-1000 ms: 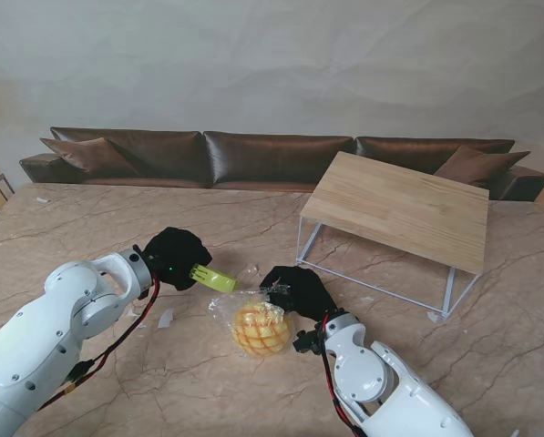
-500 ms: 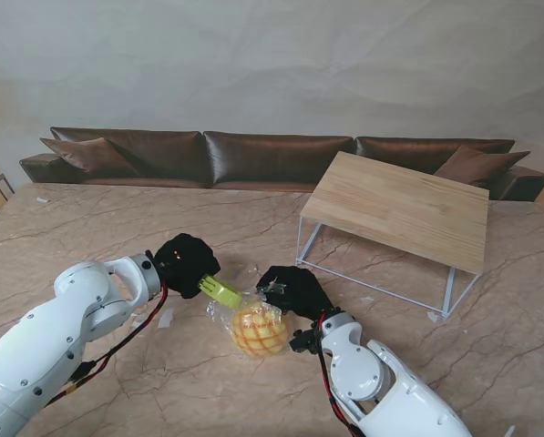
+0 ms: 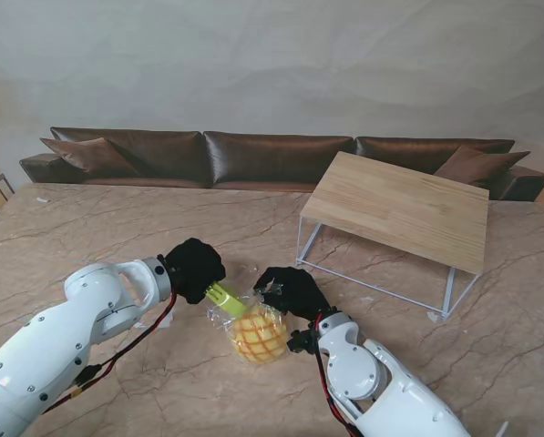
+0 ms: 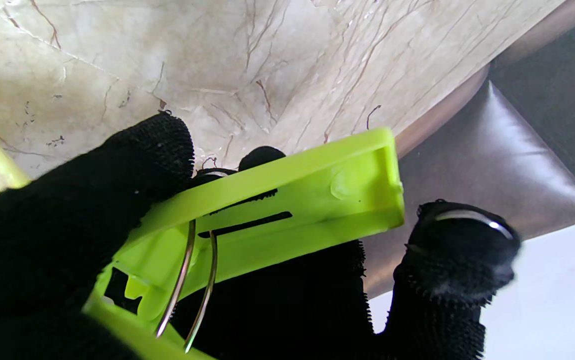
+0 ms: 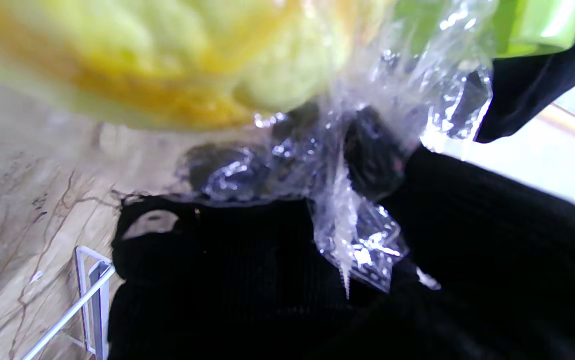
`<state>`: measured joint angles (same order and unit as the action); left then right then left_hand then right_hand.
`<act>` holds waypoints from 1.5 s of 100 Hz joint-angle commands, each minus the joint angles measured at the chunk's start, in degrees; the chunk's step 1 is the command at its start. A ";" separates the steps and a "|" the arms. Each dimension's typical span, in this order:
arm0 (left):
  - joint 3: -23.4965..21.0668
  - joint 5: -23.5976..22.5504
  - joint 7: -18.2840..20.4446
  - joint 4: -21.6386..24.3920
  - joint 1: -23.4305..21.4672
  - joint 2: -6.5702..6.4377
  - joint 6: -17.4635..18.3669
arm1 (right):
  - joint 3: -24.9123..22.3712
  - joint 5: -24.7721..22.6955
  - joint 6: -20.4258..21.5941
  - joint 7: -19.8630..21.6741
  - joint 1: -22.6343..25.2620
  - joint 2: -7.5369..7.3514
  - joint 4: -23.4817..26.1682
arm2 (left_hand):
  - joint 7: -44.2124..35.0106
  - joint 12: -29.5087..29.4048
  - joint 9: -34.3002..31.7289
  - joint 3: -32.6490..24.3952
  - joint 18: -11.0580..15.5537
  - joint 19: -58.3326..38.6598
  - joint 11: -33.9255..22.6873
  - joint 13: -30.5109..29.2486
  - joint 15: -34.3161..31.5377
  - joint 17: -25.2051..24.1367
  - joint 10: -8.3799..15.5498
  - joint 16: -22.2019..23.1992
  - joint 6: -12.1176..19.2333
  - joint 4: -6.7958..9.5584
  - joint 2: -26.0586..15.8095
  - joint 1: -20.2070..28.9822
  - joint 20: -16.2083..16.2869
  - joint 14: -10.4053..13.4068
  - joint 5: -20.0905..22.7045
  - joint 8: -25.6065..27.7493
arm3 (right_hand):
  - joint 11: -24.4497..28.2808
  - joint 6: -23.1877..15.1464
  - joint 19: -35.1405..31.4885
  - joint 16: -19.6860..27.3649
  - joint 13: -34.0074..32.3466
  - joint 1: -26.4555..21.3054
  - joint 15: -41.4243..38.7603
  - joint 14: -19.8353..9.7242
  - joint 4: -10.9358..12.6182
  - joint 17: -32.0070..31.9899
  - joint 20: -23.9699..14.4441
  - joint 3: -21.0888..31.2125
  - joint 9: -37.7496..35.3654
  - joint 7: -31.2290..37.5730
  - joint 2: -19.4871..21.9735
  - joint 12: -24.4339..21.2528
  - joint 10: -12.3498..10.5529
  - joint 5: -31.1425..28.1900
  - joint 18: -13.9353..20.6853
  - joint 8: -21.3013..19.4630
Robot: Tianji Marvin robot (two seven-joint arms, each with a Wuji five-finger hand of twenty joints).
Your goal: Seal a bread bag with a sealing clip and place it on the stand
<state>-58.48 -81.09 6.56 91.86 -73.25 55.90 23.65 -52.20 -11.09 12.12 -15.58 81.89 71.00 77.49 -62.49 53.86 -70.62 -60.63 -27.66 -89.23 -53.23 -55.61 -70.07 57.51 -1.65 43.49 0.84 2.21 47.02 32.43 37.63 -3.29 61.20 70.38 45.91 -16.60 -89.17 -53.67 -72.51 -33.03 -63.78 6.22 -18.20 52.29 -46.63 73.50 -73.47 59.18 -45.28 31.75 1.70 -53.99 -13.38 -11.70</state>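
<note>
- Bread bag [image 3: 256, 328] is held over the marble table [image 3: 89, 218] near the middle of the stand view, a clear plastic bag with a yellow, grid-scored bun inside.
- Its gathered neck points toward 12 o'clock, and the right hand [image 3: 290, 289], in a black glove, has its fingers closed around that crumpled plastic; in the right wrist view the twisted film [image 5: 352, 235] runs across the gloved fingers [image 5: 207, 270].
- At 9 o'clock from the right hand, the left hand [image 3: 194, 268], also gloved in black, pinches a lime-green sealing clip [image 3: 224, 298] between thumb and fingers.
- The clip's free end points toward 4 o'clock and reaches the bag's plastic just beside the neck; whether it grips the film cannot be told.
- In the left wrist view the sealing clip [image 4: 277, 210] shows a slotted arm and a wire spring, with the thumb [image 4: 132, 170] pressing on it.
- A stand [image 3: 397, 208] with a wooden top and thin white metal legs sits on the table at 2 o'clock from the bag, well apart from it.
- A brown leather sofa [image 3: 272, 157] runs along the table's far edge.
</note>
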 commanded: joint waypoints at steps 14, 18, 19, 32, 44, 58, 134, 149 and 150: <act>2.28 -1.61 2.31 1.71 -0.07 0.15 -1.61 | 0.29 0.10 0.76 -0.74 -0.19 0.69 -0.65 | -35.57 6.54 -6.66 -5.93 -0.29 -3.20 -26.42 -17.31 -26.89 1.53 2.61 3.70 8.38 4.06 -6.94 7.96 -1.10 3.85 5.11 4.33 | 1.70 -0.36 -2.60 -0.82 -2.19 0.10 -2.90 0.67 0.14 1.72 -0.54 2.60 -3.11 0.91 -0.45 0.81 0.73 -1.85 0.13 0.66; 2.79 -1.64 2.92 1.67 0.15 0.13 -1.85 | 0.33 0.10 0.92 -0.81 -0.24 0.72 -0.80 | -35.53 6.57 -6.67 -5.82 -0.22 -3.23 -26.39 -17.31 -26.89 1.53 2.62 3.70 8.42 4.10 -7.08 7.99 -1.19 3.85 5.04 4.39 | 1.67 -0.50 -2.60 -0.80 -2.17 0.08 -2.95 0.67 0.14 1.72 -0.53 2.60 -3.12 0.98 -0.42 0.82 0.73 -1.92 0.12 0.61; 2.91 -1.68 3.04 1.65 0.20 0.12 -1.89 | 0.34 0.09 0.96 -0.84 -0.26 0.73 -0.84 | -35.52 6.57 -6.65 -5.76 -0.20 -3.24 -26.36 -17.31 -26.89 1.53 2.69 3.70 8.45 4.11 -7.09 7.96 -1.21 3.85 5.00 4.41 | 1.66 -0.55 -2.60 -0.79 -2.16 0.08 -2.96 0.67 0.14 1.72 -0.53 2.60 -3.11 0.98 -0.41 0.82 0.72 -1.92 0.12 0.60; 4.20 -2.10 4.37 1.55 0.61 0.11 -3.25 | 0.46 0.11 1.55 -1.31 -0.47 0.91 -1.43 | -35.17 6.79 -6.63 -5.29 0.47 -3.30 -25.95 -17.31 -26.45 1.53 3.31 3.57 9.23 4.19 -7.04 7.44 -1.82 4.46 4.26 5.07 | 1.58 -1.29 -2.60 -0.64 -2.14 0.00 -2.97 0.66 0.02 1.72 -0.51 2.72 -3.11 1.62 -0.42 0.86 0.60 -2.27 0.12 -0.06; 4.64 -2.97 4.85 2.06 0.21 0.14 -4.79 | 0.59 0.29 1.88 -1.01 -0.70 0.89 -1.81 | -33.44 8.17 -6.59 -4.94 2.37 -3.86 -23.45 -17.34 -25.78 1.59 4.81 3.70 11.56 2.99 -6.92 5.64 -3.25 6.18 2.42 8.20 | 1.45 -3.14 -2.50 -0.39 -2.10 -0.05 -3.16 0.67 -0.18 1.92 -0.40 3.07 -3.15 2.04 -0.37 1.05 0.54 -2.37 0.04 -3.49; 4.87 -4.23 3.54 2.25 -0.23 0.18 -6.45 | 0.78 0.37 2.17 -1.21 -0.92 1.02 -2.21 | -25.96 11.30 -3.62 -0.39 6.85 -2.86 -11.10 -17.36 -21.59 -1.01 8.06 4.09 12.66 -6.20 -3.48 -2.39 -4.11 9.17 -5.85 8.90 | 1.44 -3.36 -2.51 -0.42 -2.11 -0.12 -3.30 0.56 -0.15 2.02 -0.41 3.22 -3.15 2.13 -0.34 1.06 0.54 -2.34 0.04 -4.67; -6.62 7.29 1.30 7.33 -10.33 1.58 -2.89 | 0.24 1.92 0.80 -0.09 -0.03 0.81 -0.49 | 42.95 -40.09 46.38 16.45 1.73 52.96 38.49 33.68 62.77 -56.99 1.53 -26.65 2.82 -10.99 -7.28 -22.20 -15.86 -7.59 -34.16 -56.22 | 5.42 -8.46 -3.71 -1.03 -2.06 -1.25 -3.64 0.26 1.35 1.80 -1.69 2.88 -0.47 -0.74 4.64 2.76 -1.13 -2.33 -0.40 -27.55; -10.31 14.78 1.14 8.00 -13.19 2.45 -3.68 | -0.18 3.04 0.36 0.41 0.46 0.77 0.25 | 46.70 -41.13 49.30 17.39 3.38 55.64 39.78 37.54 62.47 -59.51 1.42 -27.96 1.84 -10.99 -8.71 -23.15 -18.34 -6.02 -35.76 -58.24 | 7.87 -9.39 -4.68 -2.96 -1.97 -1.67 -5.37 0.56 2.00 1.27 -3.14 1.49 0.75 -1.60 7.69 5.65 -1.63 -2.49 -0.58 -33.83; -10.59 15.33 1.23 8.11 -13.40 2.50 -3.77 | -0.21 3.08 0.33 0.41 0.49 0.77 0.29 | 47.23 -41.24 49.47 17.63 3.55 56.05 39.90 37.76 62.42 -59.56 1.37 -28.15 1.78 -10.99 -8.87 -23.13 -18.68 -5.91 -35.76 -58.56 | 7.99 -9.55 -4.70 -3.02 -1.96 -1.64 -5.39 0.58 2.03 1.25 -3.18 1.43 0.81 -1.64 7.86 5.79 -1.67 -2.48 -0.57 -34.03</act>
<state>-68.37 -65.90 8.07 99.23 -85.25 58.13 20.71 -52.34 -8.35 12.65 -15.12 81.87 71.56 76.94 -18.68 13.39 -23.32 -43.78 -23.43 -35.04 -14.50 -20.14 -8.03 -0.63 0.65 16.23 3.92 -7.03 39.77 11.62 20.40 -9.47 27.23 12.92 49.89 -21.17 -90.60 -55.69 -72.60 -32.95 -67.48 6.43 -17.68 53.32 -48.68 75.36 -73.24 55.49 -42.72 35.98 1.64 -54.66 -13.89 -41.54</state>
